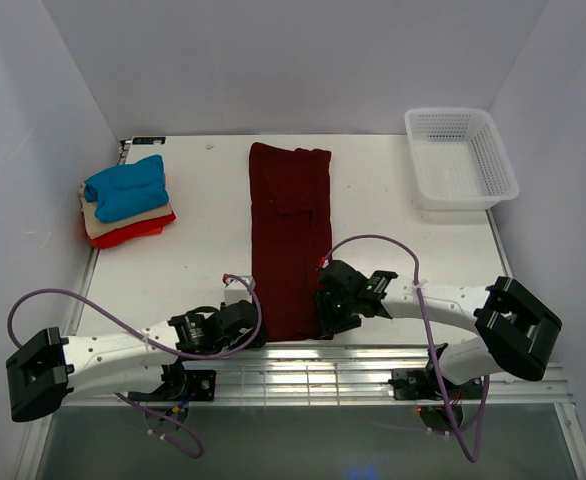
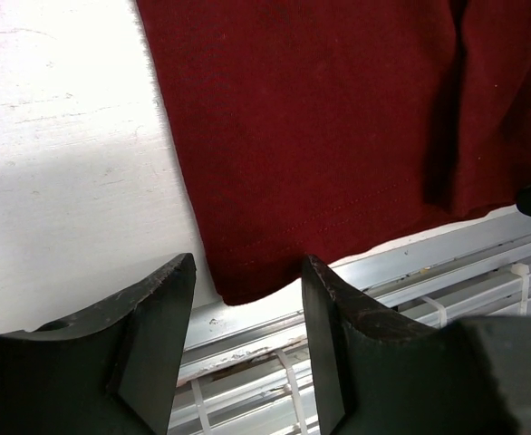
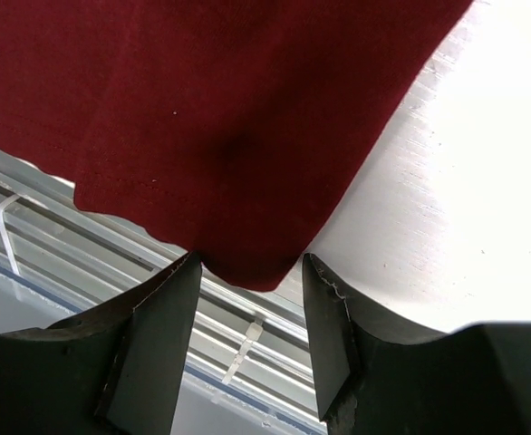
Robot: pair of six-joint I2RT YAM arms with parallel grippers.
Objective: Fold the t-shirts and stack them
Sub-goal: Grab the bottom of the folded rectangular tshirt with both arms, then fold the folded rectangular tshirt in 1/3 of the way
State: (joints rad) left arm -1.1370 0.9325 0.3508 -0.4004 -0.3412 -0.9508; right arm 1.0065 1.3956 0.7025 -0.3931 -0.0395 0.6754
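A dark maroon t-shirt [image 1: 290,240] lies folded into a long narrow strip down the middle of the table, its near hem at the front edge. My left gripper [image 1: 255,318] stands open just off the hem's near left corner [image 2: 238,290], which lies between its fingertips. My right gripper [image 1: 325,322] is open at the near right corner [image 3: 252,272], the cloth tip between its fingers. A small stack of folded t-shirts sits at the far left: bright blue [image 1: 125,188] on top, beige [image 1: 98,222] under it, red-orange [image 1: 138,232] at the bottom.
A white plastic mesh basket [image 1: 460,158] stands at the far right corner. A ribbed metal rail [image 1: 303,365] runs along the table's front edge just under both grippers. Purple cables loop over each arm.
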